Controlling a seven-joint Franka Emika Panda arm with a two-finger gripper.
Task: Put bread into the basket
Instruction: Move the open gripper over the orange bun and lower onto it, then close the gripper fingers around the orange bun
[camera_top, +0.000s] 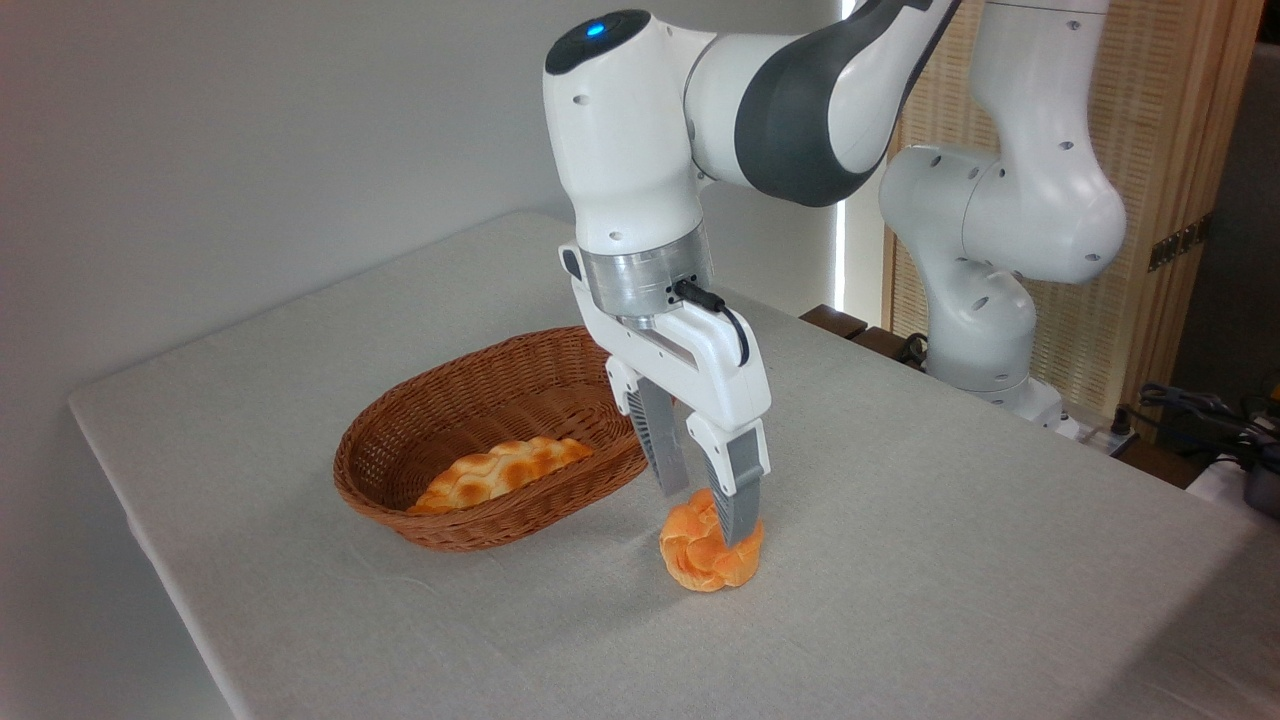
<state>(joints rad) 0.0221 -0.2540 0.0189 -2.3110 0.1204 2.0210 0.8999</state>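
The bread (697, 557), a small round golden-orange bun with a knotted top, lies on the grey tablecloth just right of the basket. My gripper (708, 515) is down over it, open, with one finger on each side of the bun. The front finger (741, 495) covers part of the bun's right side, and whether the pads touch it is unclear. The oval brown wicker basket (372, 497) stands to the left of the gripper, apart from the bun.
A paler braided oblong loaf (500, 470) lies inside the basket. A second white robot arm stands at the table's far right, with cables (1200, 410) beyond it. The table's front-left edge (150, 560) drops off near the basket.
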